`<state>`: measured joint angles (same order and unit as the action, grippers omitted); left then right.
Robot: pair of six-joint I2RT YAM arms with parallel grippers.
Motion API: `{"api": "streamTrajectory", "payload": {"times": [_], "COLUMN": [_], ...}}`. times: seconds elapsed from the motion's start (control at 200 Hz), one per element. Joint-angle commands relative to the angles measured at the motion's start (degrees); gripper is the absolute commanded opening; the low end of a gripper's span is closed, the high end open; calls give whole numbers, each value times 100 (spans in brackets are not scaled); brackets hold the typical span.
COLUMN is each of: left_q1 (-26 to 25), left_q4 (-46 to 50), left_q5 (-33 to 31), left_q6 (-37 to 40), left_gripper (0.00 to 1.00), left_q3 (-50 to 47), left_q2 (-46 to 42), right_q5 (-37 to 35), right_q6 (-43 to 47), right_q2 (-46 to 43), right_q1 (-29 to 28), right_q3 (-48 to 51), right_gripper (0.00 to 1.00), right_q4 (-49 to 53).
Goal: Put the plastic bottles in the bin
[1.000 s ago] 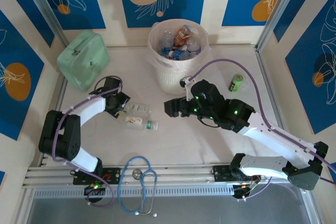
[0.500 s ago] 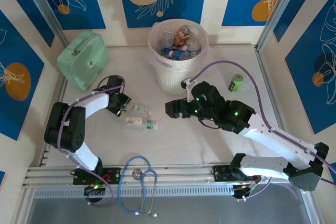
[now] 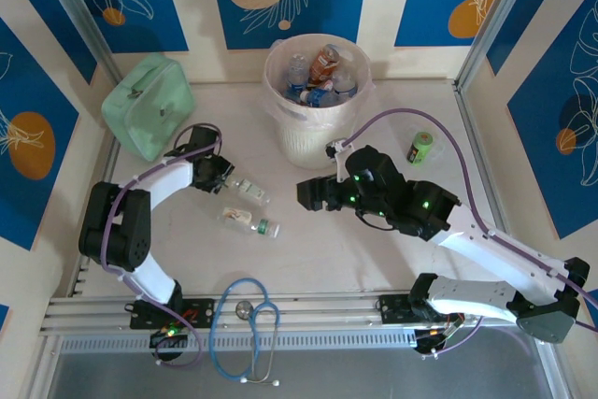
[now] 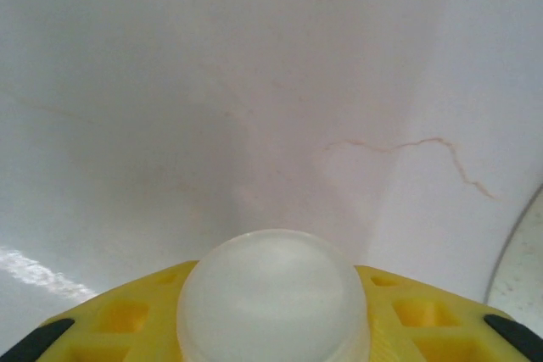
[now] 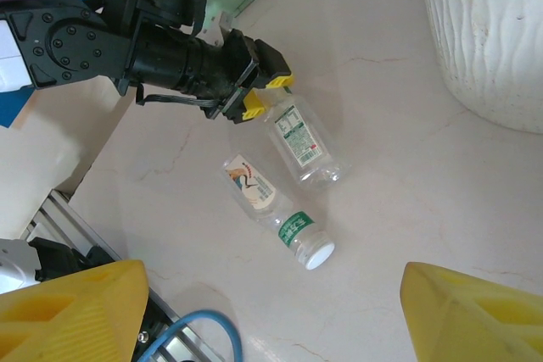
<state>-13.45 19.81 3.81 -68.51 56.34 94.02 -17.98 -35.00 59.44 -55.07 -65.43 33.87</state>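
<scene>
Two clear plastic bottles lie on their sides on the pale tabletop (image 3: 374, 259), left of its middle. The farther bottle (image 5: 301, 143) has a white label with green print and its base turned to the right. Its neck end is caught between the yellow fingers (image 5: 253, 112) of the left gripper (image 3: 220, 178), which are closed on it. In the left wrist view a rounded whitish part of that bottle sits between those fingers. The nearer bottle (image 5: 270, 205) lies just beside the first, free of both grippers, with a picture label, a green band and a white cap (image 5: 319, 253) pointing near and right. A small green bottle (image 3: 421, 148) stands by itself to the right of the bin (image 3: 299, 142), a round cream-white ribbed bucket at the far middle of the tabletop with a heap of bottles (image 3: 318, 79) inside. The left arm bends out from its base at the near left and reaches far and right, its black wrist held low. The right arm stretches from the near right toward the middle. The right gripper (image 3: 310, 195) hangs on the near side of the bin, right of the two lying bottles, its fingers spread wide with nothing between them.
</scene>
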Motion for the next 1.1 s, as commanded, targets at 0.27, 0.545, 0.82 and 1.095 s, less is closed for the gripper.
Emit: {"api": "streamTrajectory", "payload": {"times": [0.27, 0.545, 0.82, 1.095], "left_q1": [57, 69, 45, 10], "left_q4": [-966, -3368, -6177, -8916], "left_q5": [1217, 2334, 2949, 3293], "left_q6": [502, 427, -486, -1865], "left_gripper": [35, 35, 24, 16], "left_q3": [68, -978, -1459, -1283], "left_q2": [-1191, -2614, -2726, -2034], "right_q5": [698, 2247, 2779, 3144], "right_q6": [-170, -630, -845, -1277], "right_q2": [-64, 115, 549, 785], "right_q1": [243, 1032, 1110, 1378], "right_q3": [-179, -374, -1147, -1490], "right_gripper": [83, 89, 96, 97], "right_q4": [-105, -315, -234, -200]}}
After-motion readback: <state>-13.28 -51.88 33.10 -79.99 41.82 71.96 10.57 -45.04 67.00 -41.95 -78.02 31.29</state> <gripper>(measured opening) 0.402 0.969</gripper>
